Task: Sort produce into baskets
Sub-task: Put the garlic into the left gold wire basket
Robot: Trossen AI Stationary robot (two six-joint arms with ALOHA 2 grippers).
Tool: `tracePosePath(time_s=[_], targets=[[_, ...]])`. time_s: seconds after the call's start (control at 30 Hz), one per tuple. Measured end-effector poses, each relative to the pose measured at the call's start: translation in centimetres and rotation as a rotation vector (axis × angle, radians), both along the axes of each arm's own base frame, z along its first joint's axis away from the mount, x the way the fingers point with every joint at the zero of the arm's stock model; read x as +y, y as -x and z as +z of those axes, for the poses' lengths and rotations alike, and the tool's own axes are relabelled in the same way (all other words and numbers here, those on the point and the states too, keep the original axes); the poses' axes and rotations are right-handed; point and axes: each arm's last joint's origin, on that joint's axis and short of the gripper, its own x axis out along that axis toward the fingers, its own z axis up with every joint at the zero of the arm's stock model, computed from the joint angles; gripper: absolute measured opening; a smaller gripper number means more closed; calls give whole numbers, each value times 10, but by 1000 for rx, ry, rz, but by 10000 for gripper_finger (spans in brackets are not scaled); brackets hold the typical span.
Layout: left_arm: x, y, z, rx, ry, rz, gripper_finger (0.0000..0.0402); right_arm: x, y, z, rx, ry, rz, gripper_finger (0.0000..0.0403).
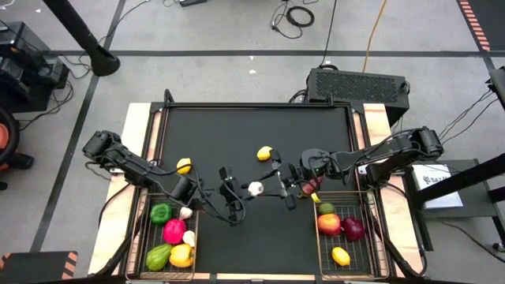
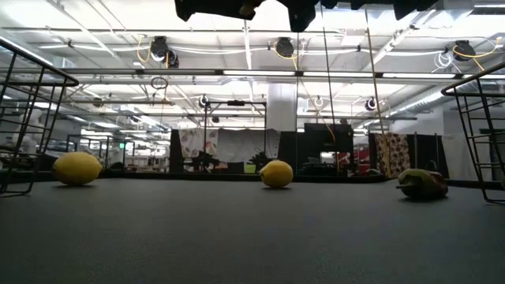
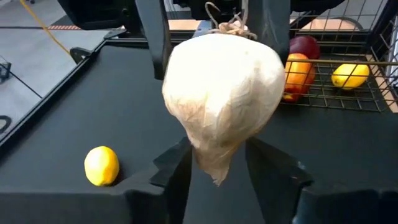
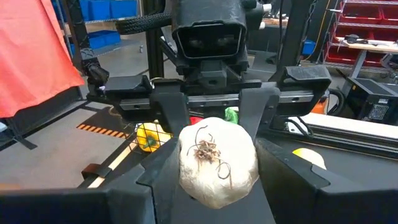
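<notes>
A white garlic bulb [image 1: 255, 188] hangs above the middle of the black table [image 1: 237, 134], between my two grippers. My left gripper [image 1: 234, 196] reaches it from the left and my right gripper [image 1: 280, 185] from the right, and both are shut on it. The bulb fills the left wrist view [image 3: 224, 93] and shows its stringy root end in the right wrist view [image 4: 217, 162]. Two lemons [image 1: 184, 166] [image 1: 264, 153] and a dark red chili [image 1: 312, 187] lie on the table. Wire baskets stand near left [image 1: 142, 237] and near right [image 1: 371, 237]. My left gripper pinches the bulb's narrow pointed end [image 3: 202, 152] between its two fingers. The fingers lie about level and come from the table's left. The bulb is clear of the table. My right gripper pinches the bulb's wide part by its two sides [image 4: 186, 168], near the root end, between its two fingers. The fingers lie about level and come from the table's right, opposite the left gripper's fingers [image 4: 171, 115]. The bulb is clear of the table.
The left basket holds green peppers [image 1: 161, 212], a pink pepper [image 1: 174, 230], a yellow pepper [image 1: 181, 255] and two garlic bulbs [image 1: 185, 211]. The right basket holds a lime [image 1: 326, 208], two apples [image 1: 329, 225] and a lemon [image 1: 340, 255]. The table's far half holds the two lemons.
</notes>
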Motion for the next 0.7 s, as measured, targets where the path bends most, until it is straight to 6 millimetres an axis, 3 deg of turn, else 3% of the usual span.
tracePosePath(time_s=[0.33,0.7], targets=[[0,0,0,4,-17,-4,107,0,0,0,1,0,0,189],[0,0,0,6,-26,-9,91,0,0,0,2,-1,0,190]])
